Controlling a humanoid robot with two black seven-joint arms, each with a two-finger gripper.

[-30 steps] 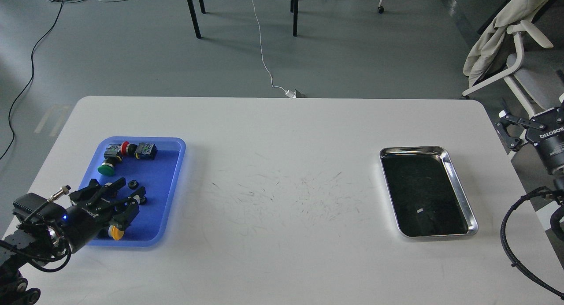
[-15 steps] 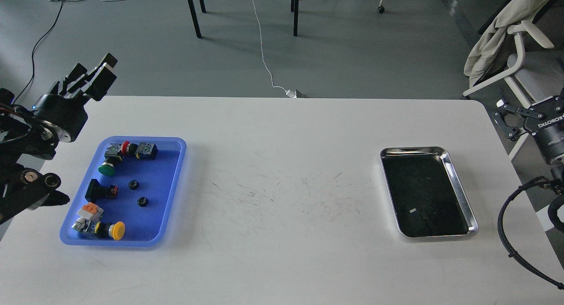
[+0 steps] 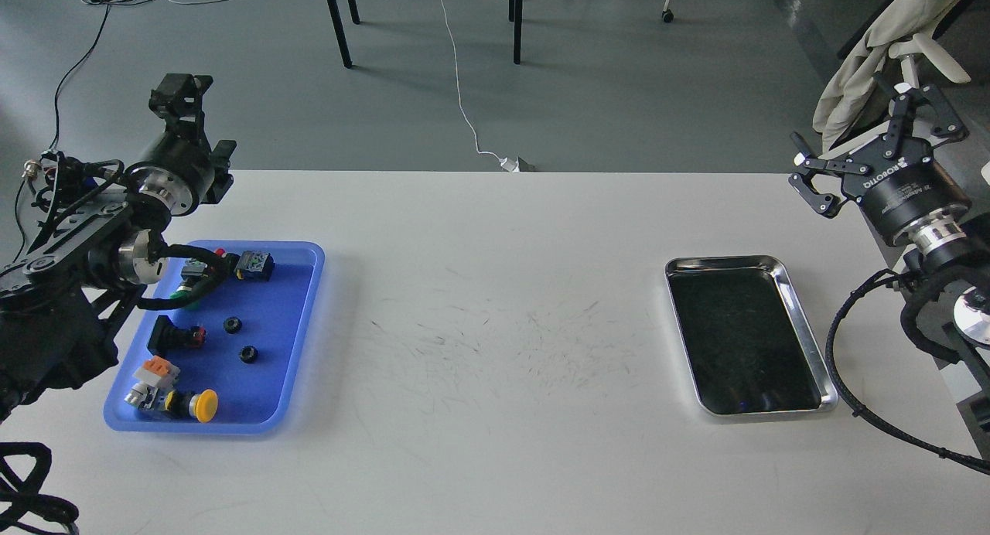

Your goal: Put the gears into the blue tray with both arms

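Both gears lie flat on the floor of the blue tray [image 3: 298,318], one [image 3: 232,325] above the other [image 3: 248,354] near the tray's middle, a little apart and touching nothing; the tray sits on the left part of the white table [image 3: 495,458]; neither gear is near any fingers; the left gripper [image 3: 179,96] is raised well beyond the tray's far end, over the table's back edge, pointing away and seen dark and end-on, so I cannot tell whether its fingers are spread or closed; the right gripper [image 3: 874,144], marked ROBOTIQ, is up at the table's far right corner with its fingers spread wide and nothing between them, well apart from the tray across the whole table; the steel tray [image 3: 804,326] lies on the right side; in the blue tray a cable from the left arm crosses the green push-button [image 3: 186,294] and partly hides it; the yellow push-button [image 3: 203,405] lies at the near end
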